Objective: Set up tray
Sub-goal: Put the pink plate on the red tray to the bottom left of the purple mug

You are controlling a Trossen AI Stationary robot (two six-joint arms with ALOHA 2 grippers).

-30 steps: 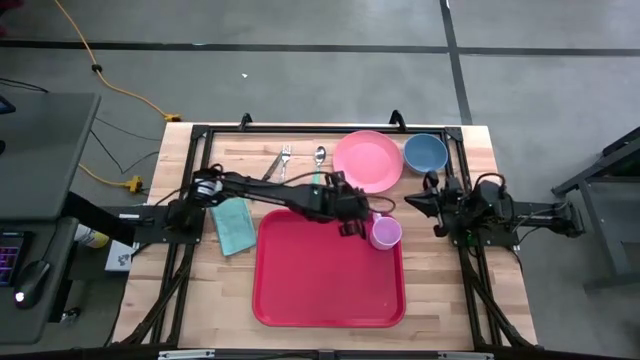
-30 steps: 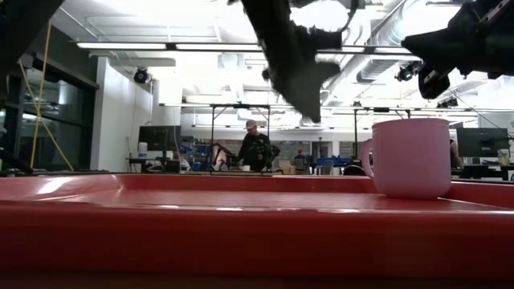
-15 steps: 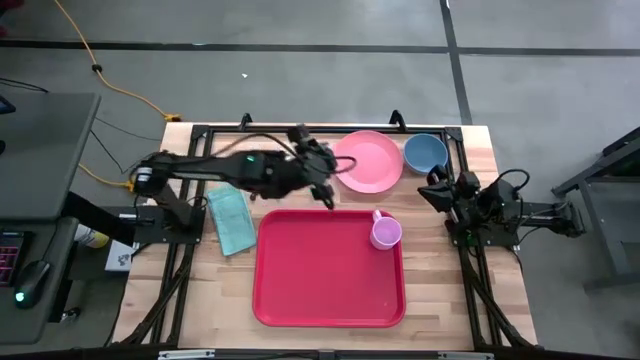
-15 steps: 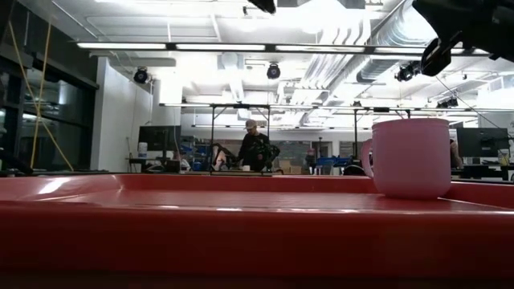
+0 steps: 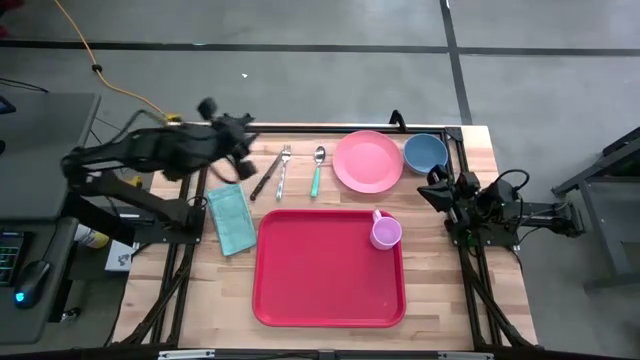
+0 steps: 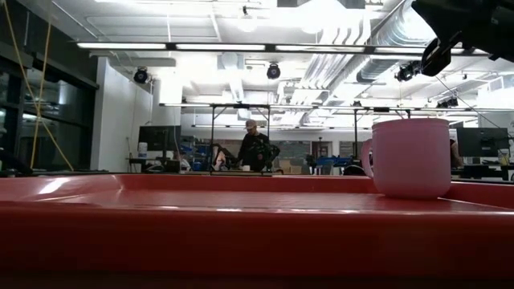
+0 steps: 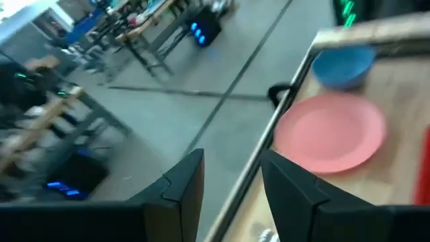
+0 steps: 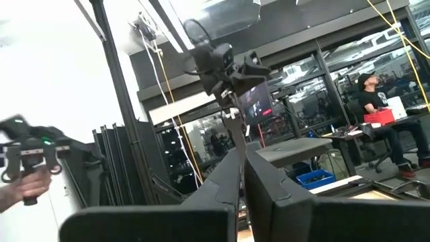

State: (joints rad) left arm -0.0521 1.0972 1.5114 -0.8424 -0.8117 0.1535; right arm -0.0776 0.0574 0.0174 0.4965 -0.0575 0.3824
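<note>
Left fingers [image 7: 185, 181] apart, empty

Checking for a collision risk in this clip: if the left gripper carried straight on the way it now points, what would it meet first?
The left gripper, fingers apart, looks out along the table's far edge. The pink plate lies off to one side of that line and the blue bowl beyond it, so the way looks free, though depth is unclear.

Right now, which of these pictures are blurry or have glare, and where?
Left wrist view: motion-smeared, the pink plate and blue bowl soft-edged. Low view: bright ceiling lights wash out the top, and the tray rim up close is a soft red band. High view: evenly lit, only the left gripper smeared.
</note>
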